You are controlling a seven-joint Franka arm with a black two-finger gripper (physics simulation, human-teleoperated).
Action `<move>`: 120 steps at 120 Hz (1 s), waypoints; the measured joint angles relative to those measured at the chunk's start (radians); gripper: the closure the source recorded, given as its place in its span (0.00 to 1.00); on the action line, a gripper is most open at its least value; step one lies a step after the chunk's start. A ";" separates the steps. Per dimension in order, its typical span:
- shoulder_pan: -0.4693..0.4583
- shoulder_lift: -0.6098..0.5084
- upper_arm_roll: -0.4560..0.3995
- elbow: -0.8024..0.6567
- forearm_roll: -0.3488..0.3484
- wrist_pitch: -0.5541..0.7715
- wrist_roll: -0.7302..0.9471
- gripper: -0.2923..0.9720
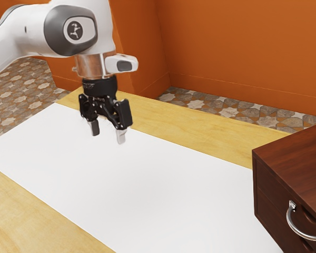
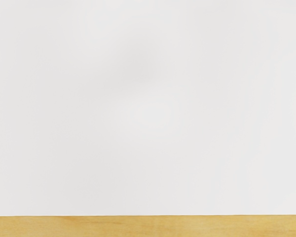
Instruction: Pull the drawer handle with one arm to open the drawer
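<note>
**Exterior view.** The white jointed arm (image 1: 16, 31) is seen entering from the upper left. Its black two-finger gripper (image 1: 108, 135) is pointed straight down above the white rectangular mat (image 1: 147, 190) on the light wooden table (image 1: 200, 126). The jaws are held apart and empty. The curved silver drawer handle (image 1: 300, 224) is mounted on the dark brown wooden cabinet (image 1: 289, 163) at the lower right, well apart from the gripper.

**Wrist view.** The mat (image 2: 148, 108) is shown beneath the hand, bordered by a table strip (image 2: 148, 227).
</note>
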 joint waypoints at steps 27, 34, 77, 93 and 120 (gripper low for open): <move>0.006 0.001 0.001 0.000 -0.012 0.083 0.019 0.23; 0.006 0.001 0.001 0.000 -0.013 0.093 0.023 0.23; 0.105 -0.153 -0.291 0.023 -0.075 0.157 -0.231 0.23; 0.110 -0.152 -0.504 0.016 0.048 0.223 -0.430 0.23; -0.201 -0.132 -0.559 -0.035 0.080 0.288 -0.822 0.23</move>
